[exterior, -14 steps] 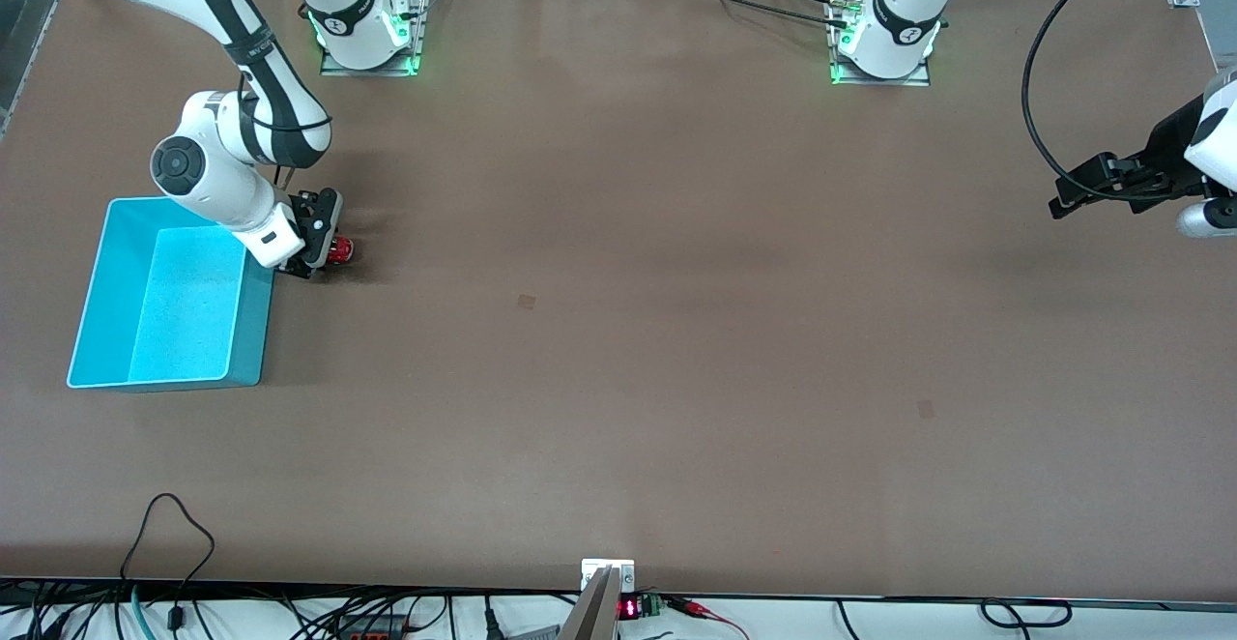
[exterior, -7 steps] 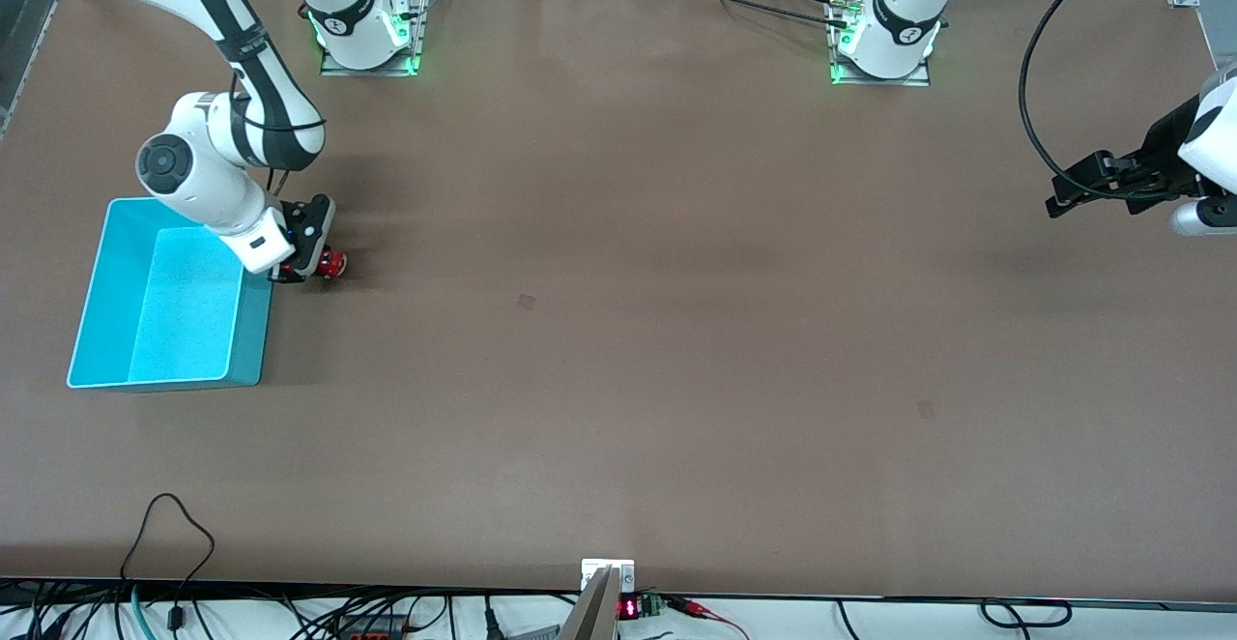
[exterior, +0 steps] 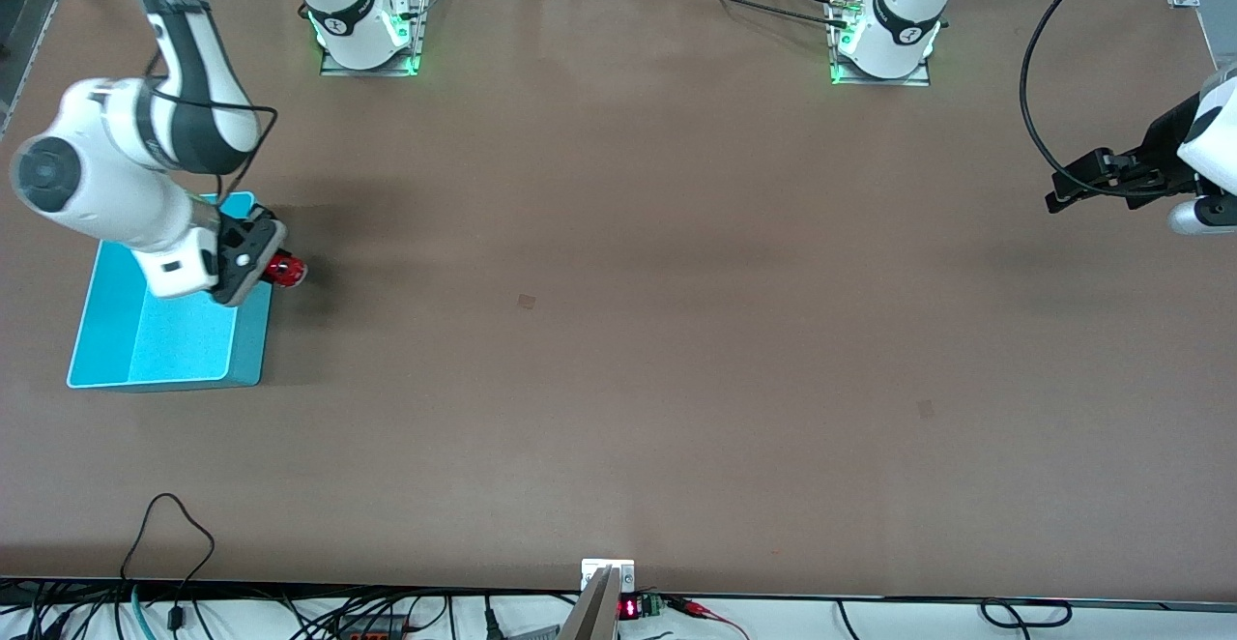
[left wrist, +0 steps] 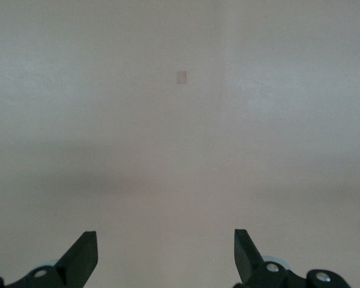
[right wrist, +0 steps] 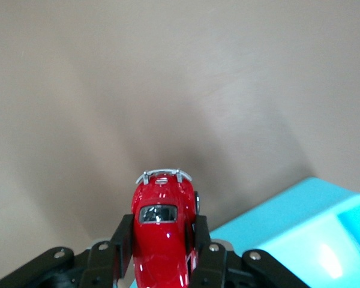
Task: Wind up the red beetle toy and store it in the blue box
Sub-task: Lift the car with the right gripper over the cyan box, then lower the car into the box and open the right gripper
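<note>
blue box (exterior: 116, 331): open, at your right arm's end of the desk | right gripper (exterior: 275, 271): jaws clenched on red beetle toy (exterior: 286, 271), now lifted beside the box wall, so stow comes next | left gripper (exterior: 1063, 197): jaws released, arm waits

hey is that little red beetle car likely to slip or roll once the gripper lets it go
The red beetle toy looks glossy and rounded, so it may slip in the right gripper's narrow pinch across its sides. Its wheels suggest it would probably roll if set on the table. Inside the blue box, the walls should likely stop it.
</note>
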Available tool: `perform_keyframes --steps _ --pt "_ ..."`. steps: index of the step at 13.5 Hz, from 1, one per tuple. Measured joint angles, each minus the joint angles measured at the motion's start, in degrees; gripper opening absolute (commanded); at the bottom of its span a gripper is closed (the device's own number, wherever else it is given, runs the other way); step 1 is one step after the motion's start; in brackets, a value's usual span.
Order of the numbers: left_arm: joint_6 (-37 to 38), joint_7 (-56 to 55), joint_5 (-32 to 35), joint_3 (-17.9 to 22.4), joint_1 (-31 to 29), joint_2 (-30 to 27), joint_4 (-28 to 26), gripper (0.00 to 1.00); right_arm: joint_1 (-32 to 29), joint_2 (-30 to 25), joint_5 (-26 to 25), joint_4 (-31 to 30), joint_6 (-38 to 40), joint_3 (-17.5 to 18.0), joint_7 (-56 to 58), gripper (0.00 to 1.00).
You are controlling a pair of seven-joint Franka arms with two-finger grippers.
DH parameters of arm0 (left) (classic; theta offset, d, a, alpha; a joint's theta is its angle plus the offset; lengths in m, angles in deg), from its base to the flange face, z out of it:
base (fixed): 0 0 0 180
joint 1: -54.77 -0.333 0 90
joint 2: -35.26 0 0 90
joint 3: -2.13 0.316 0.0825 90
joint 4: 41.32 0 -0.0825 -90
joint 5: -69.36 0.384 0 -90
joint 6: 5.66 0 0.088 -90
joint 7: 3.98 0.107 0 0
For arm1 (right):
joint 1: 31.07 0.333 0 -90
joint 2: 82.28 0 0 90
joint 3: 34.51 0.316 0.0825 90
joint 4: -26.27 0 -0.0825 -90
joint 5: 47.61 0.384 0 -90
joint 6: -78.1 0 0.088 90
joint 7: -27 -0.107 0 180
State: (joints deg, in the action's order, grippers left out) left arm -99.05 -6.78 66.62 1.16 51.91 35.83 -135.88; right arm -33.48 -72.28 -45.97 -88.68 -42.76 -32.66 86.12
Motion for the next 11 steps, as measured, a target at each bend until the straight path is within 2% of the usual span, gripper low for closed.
perform_keyframes --steps 2,6,11 --pt "0.0 0.0 0.0 0.0 0.01 0.0 0.0 1.0 -0.1 -0.71 0.05 1.61 0.65 -2.39 -4.37 0.0" --pt "0.0 0.0 0.0 0.16 -0.02 0.04 0.0 1.0 -0.58 -0.28 0.29 1.79 0.87 -10.61 -18.88 0.0" --pt "0.0 0.0 0.0 0.22 -0.03 0.05 0.0 1.0 -0.61 3.3 0.31 1.52 1.02 -14.63 -38.87 0.0"
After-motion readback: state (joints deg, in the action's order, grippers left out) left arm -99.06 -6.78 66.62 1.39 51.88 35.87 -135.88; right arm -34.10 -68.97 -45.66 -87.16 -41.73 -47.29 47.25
